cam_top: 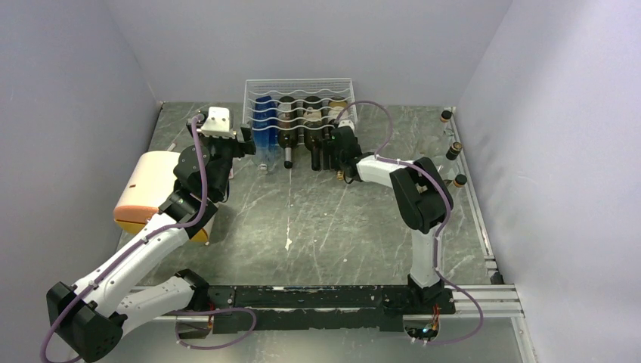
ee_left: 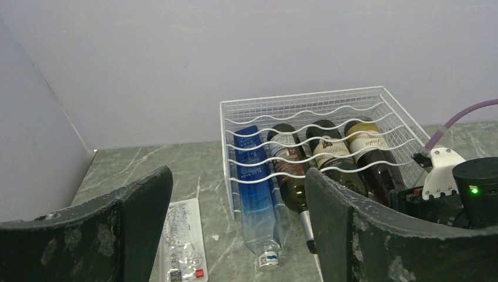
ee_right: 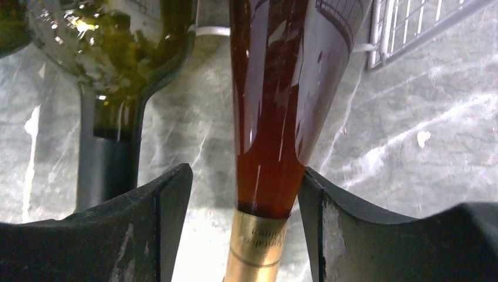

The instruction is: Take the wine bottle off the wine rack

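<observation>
Wine bottle (ee_left: 379,165), cream label (ee_left: 365,141), script unreadable

Wine bottle (ee_right: 270,117): amber glass, glossy, smooth. Gold foil (ee_right: 256,247) on neck, shiny. Neighbour bottle (ee_right: 111,47): green glass, glossy. Wine rack (ee_left: 305,107): white coated wire. Table (cam_top: 317,227): grey marble-look, dull sheen. Right gripper fingers (ee_right: 135,229): dark, matt, scuffed.

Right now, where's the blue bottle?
Top view: the blue bottle lies in the leftmost slot of the rack, beside a dark bottle.
</observation>
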Robot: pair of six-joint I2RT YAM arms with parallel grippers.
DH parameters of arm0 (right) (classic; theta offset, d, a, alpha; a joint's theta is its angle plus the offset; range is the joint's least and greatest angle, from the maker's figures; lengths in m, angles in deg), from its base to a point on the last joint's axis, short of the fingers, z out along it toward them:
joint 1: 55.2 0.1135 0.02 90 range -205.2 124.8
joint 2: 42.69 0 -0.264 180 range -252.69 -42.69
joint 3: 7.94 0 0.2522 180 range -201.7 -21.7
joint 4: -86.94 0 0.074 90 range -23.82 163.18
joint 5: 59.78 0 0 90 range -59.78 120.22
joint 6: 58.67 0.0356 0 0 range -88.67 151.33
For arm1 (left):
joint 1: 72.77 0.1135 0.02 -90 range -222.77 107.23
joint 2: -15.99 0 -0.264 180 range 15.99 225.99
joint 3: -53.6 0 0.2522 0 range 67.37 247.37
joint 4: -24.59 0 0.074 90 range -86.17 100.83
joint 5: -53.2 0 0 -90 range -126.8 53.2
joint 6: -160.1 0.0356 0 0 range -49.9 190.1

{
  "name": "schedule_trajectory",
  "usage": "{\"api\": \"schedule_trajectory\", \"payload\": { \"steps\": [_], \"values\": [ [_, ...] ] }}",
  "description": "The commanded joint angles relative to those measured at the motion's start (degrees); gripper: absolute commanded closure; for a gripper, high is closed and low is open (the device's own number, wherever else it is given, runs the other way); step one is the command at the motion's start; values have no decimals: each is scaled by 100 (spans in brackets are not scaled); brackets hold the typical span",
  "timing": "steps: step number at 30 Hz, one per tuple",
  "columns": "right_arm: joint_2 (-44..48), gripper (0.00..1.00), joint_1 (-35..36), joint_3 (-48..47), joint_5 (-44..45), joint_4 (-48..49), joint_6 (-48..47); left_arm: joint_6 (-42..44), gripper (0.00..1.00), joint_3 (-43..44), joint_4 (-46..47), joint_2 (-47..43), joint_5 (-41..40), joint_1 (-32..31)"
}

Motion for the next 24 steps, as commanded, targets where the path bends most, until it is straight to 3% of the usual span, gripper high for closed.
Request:
{"api": "schedule_trajectory", "payload": {
  "steps": [1,11,24],
  "values": [
    [-289,34,-5,107,207,851,-143,-23,13,65,101,-51,92,-15],
    [-126,61,4,658,603,1574,-282,-20,13,51,118,-21,90,-23],
    [1864,83,359,2251,664,919,467,-84,14,63,77,16,142,-15]
  ]
}}
